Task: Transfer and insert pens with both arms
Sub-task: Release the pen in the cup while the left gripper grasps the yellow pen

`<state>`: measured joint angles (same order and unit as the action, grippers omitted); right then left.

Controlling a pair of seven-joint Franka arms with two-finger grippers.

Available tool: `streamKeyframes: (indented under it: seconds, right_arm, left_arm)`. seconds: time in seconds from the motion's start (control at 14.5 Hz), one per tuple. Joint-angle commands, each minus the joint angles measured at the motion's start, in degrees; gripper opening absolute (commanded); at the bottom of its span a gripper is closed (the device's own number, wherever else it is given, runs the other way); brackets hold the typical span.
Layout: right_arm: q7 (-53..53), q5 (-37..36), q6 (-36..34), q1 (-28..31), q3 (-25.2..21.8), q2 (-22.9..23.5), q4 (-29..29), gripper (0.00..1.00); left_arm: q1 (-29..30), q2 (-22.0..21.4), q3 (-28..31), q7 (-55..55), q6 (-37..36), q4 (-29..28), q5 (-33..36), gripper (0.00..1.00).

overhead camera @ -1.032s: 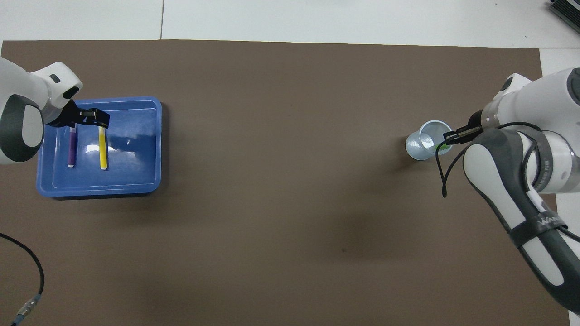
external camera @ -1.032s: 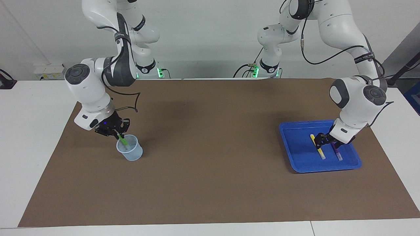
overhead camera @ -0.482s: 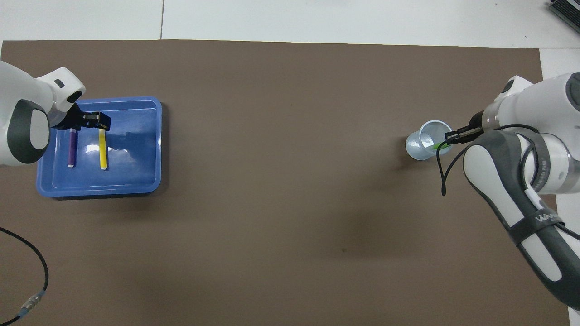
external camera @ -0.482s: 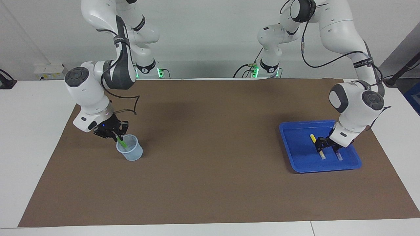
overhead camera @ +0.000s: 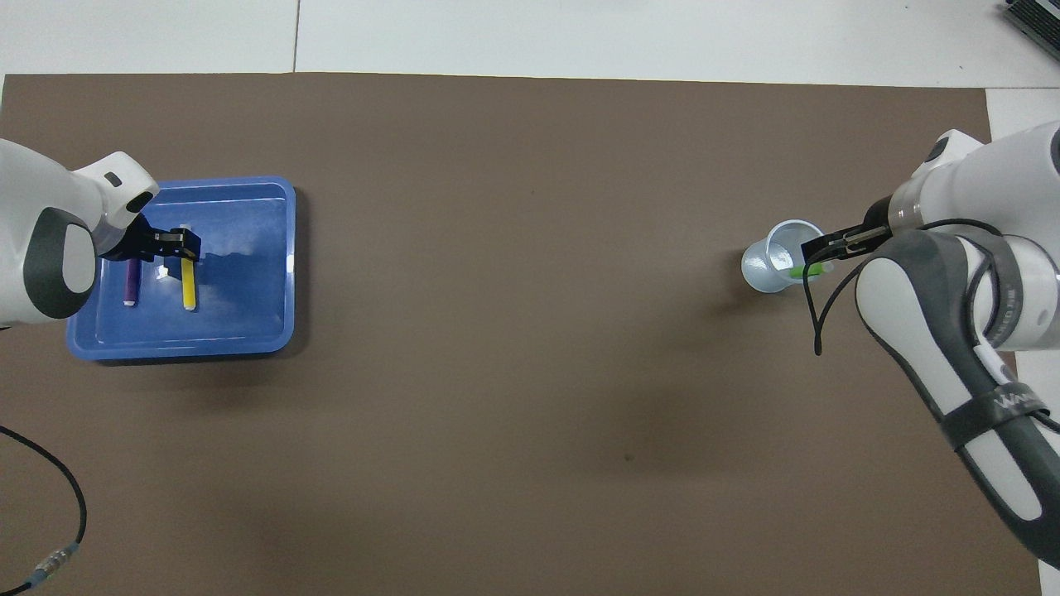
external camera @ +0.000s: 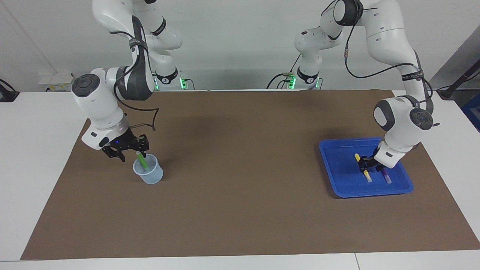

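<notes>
The right gripper (external camera: 129, 150), fingers spread, hangs beside the clear cup (external camera: 148, 173) where the green pen (external camera: 141, 160) leans. The left gripper (external camera: 365, 164) is closing on the yellow pen (external camera: 363, 169) in the blue tray (external camera: 337, 165), beside the purple pen (external camera: 386, 176). No writing is legible

Hardly any lettering is showing clearly. A dark strap (overhead camera: 990, 408) around the right arm's forearm (overhead camera: 952, 364) is carrying white capitals that seem to begin "WAV", the rest running out of sight. A similar strap (external camera: 411, 76) on the left arm (external camera: 393, 41) is bearing white print that cannot be made out.
</notes>
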<state>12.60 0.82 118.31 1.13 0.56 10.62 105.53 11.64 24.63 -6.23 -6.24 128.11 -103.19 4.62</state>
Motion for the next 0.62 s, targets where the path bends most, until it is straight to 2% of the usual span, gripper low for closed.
streamKeyframes:
  seconds: [0.0,0.55]
  right_arm:
    - [-1.6,1.0,-6.9,0.5,0.7,-2.3,-3.6,1.0]
    - [-5.2,3.3,-20.7,-0.2,1.0,-12.4,-3.9,1.0]
  left_arm:
    - [0.4,-1.5,-0.5,-0.3,0.8,-1.8,1.1,0.61]
    - [0.0,-1.9,-0.5,-0.2,1.3,-3.0,0.9,0.54]
